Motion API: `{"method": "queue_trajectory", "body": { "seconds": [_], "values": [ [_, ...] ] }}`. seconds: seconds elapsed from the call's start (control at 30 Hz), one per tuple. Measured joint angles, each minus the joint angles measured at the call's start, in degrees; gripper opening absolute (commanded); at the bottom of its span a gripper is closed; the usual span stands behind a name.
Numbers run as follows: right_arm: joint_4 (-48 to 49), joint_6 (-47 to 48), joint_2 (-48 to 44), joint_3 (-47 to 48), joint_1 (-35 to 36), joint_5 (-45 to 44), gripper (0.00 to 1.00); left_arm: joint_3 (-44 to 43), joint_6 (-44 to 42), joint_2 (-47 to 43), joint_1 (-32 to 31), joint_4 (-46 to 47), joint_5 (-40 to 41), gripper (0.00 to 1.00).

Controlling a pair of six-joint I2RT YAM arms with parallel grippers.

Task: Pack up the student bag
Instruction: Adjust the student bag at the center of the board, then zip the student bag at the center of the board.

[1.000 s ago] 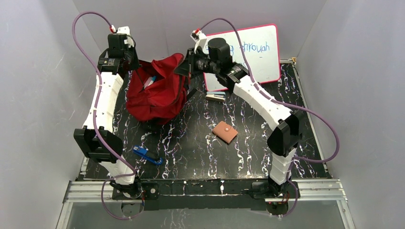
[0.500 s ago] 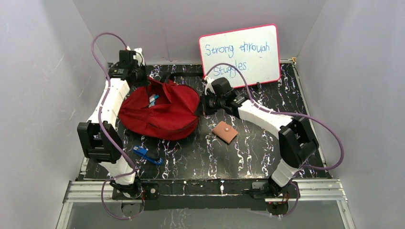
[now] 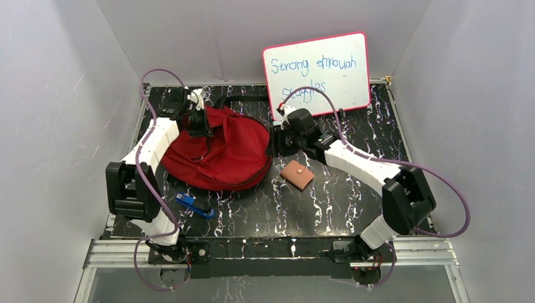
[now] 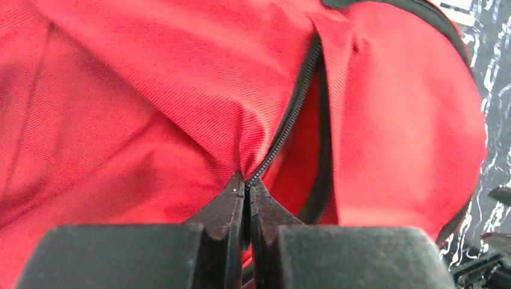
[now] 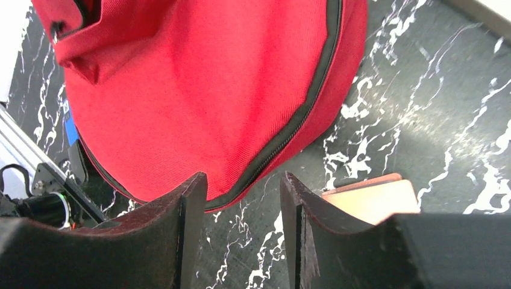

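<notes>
Top external view gives us the bag (image 3: 227,151) lying slumped on the left half of the table (image 3: 353,208), its mouth turned toward the back left corner, with the wallet (image 3: 296,174) just beside its right edge and a blue item (image 3: 192,205) near its front edge. Our left gripper (image 4: 246,192) is pressed together on the bag's fabric right at the zipper (image 4: 289,120), pinching the lip of the opening; in the left wrist view the red cloth fills everything ahead of the fingertips. Our right gripper (image 5: 243,180) stands with its fingers apart and nothing between them, low over the table; the bag's rounded, zipper-trimmed side lies just ahead of the fingers, not touching them, and the wallet sits next to the right finger. We judge the step in hand to be fetching a loose item while the bag's mouth is held. To do it well, we should hold the left pinch firm and raise the lip so that the opening gapes, then swing the right fingers clear of the bag's rim before straddling the wallet across its narrower side, pressing down flat so that the thin leather does not slide away.
</notes>
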State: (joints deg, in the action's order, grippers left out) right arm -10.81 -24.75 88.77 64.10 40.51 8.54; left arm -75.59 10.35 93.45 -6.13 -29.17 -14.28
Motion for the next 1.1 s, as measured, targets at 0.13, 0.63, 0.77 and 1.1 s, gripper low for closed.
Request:
{"method": "queue_trajectory", "body": {
  "seconds": [0.13, 0.63, 0.77, 1.1],
  "values": [
    [-0.1, 1.0, -1.6, 1.6, 0.0, -2.3, 0.59, 1.1, 0.6, -0.7, -3.0, 0.9, -1.4, 0.04],
    [0.0, 2.2, -1.7, 2.6, 0.0, -3.2, 0.61, 5.3, 3.6, -4.2, -8.6, 1.9, -1.2, 0.36],
    [0.0, 2.6, -1.6, 2.9, 0.0, -3.2, 0.67, 5.3, 4.9, -8.7, -8.6, 2.0, 1.8, 0.37],
    [0.4, 9.0, 0.7, 9.3, 0.1, 2.6, 0.74, 12.6, 15.6, -28.1, -8.2, 3.7, 24.4, 0.38]
  ]
}}
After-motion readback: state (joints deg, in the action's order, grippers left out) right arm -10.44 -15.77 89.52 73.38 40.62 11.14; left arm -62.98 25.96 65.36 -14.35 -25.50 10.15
